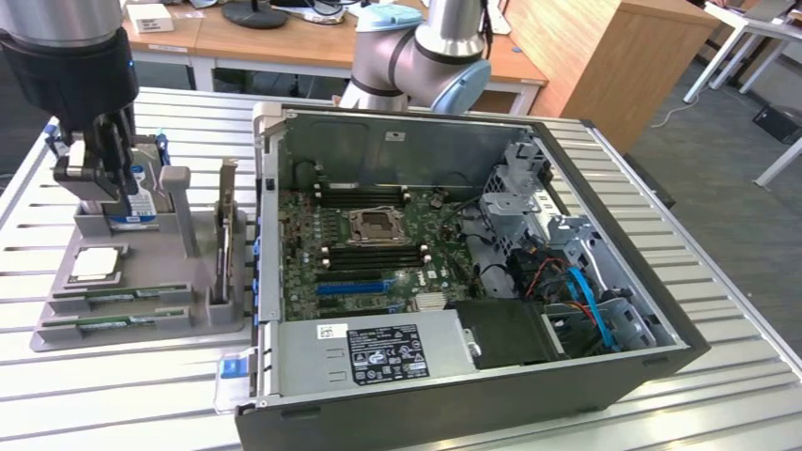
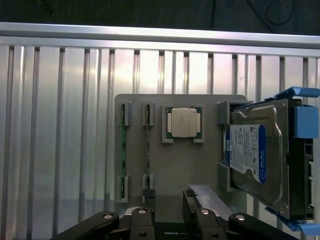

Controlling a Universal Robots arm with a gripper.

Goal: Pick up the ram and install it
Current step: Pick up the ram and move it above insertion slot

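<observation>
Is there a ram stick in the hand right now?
No, the hand is open and empty, while the two ram sticks sit in the gray holder.

- Exterior view: set high and off the arm, angled down across the slatted table [image 1: 75,395]. Mid-range. Open computer case [image 1: 376,150] at centre, grey tray [image 1: 169,271] at the exterior view's left.
- Wrist view: faces straight down, close over the tray [image 2: 182,170] and table [image 2: 60,125].
- Shared ground: the tray, with processor [image 1: 97,264] [image 2: 183,122], hard drive [image 1: 141,193] [image 2: 255,155] and ram sticks [image 1: 115,295] [image 2: 122,155].
</observation>
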